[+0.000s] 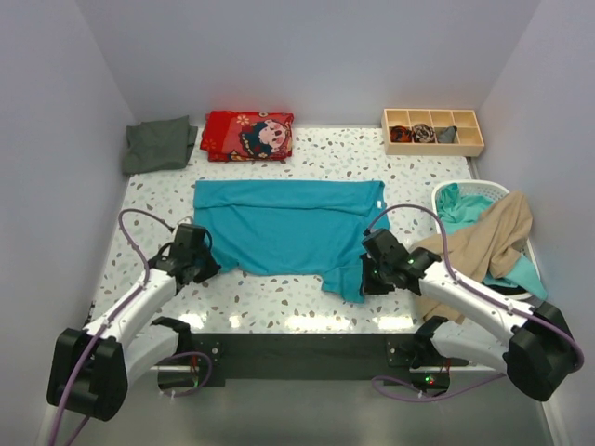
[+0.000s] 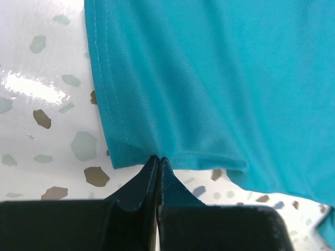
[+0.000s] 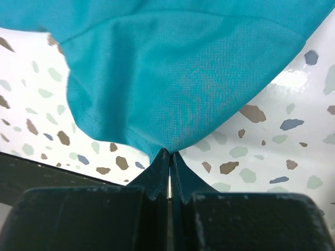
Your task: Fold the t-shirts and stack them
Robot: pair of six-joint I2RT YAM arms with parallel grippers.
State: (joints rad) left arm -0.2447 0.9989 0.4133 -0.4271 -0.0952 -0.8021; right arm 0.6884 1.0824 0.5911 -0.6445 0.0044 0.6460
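A bright teal short-sleeved cloth t-shirt [image 1: 288, 223] is lying spread flat across the middle of the white speckled glossy table [image 1: 307, 302], its far edge folded over on itself. The left gripper [image 1: 206, 269] is sitting at the shirt's 8 o'clock corner. In the left wrist view this gripper [image 2: 158, 162] is pinching the stitched hem corner of the teal shirt [image 2: 209, 78] with its jaws pressed together. The right gripper [image 1: 367, 279] is sitting at the shirt's 5 o'clock corner. In the right wrist view it [image 3: 168, 157] is clamping a bunched tip of the teal fabric [image 3: 172, 78], with its jaws likewise closed tight on the cloth. A dark grey-green folded cloth shirt [image 1: 160, 144] is resting at the table's 10 o'clock corner, with a red cartoon-printed flat cloth bundle [image 1: 248, 136] just beside it at 11 o'clock. A light wooden compartment tray [image 1: 437, 149] is standing at 1 o'clock and holding small dark bundles. A white plastic lattice basket [image 1: 474, 189] is sitting at 3 o'clock. A beige soft cloth shirt [image 1: 479, 246] is draping over the basket's near rim onto the table, close to the right arm.
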